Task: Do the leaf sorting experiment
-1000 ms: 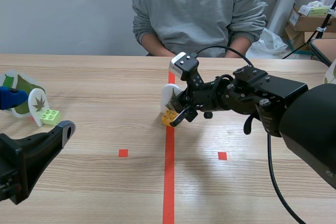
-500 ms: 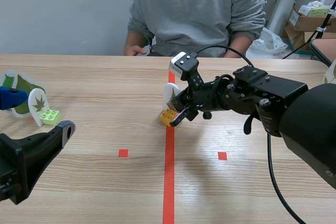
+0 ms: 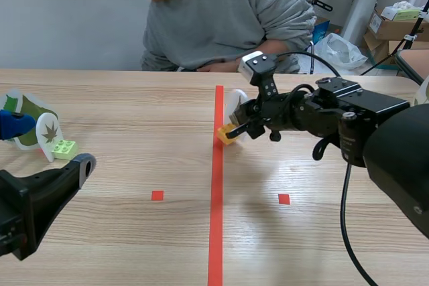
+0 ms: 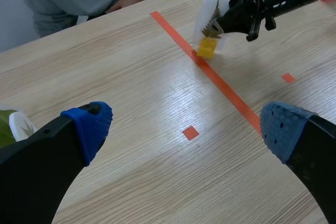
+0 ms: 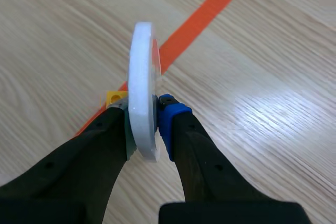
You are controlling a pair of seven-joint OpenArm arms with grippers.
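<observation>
Moved toward 1 o'clock since the earlier frames: white leaf card on its yellow block, now just at 3 o'clock of the tape line.
Right gripper: pinching the card, a pad on each face.
Left gripper: fingers spread, holding nothing, at 8 o'clock.
Green-leaf cards and green block: table's 9 o'clock side.
Person: 12 o'clock.
</observation>
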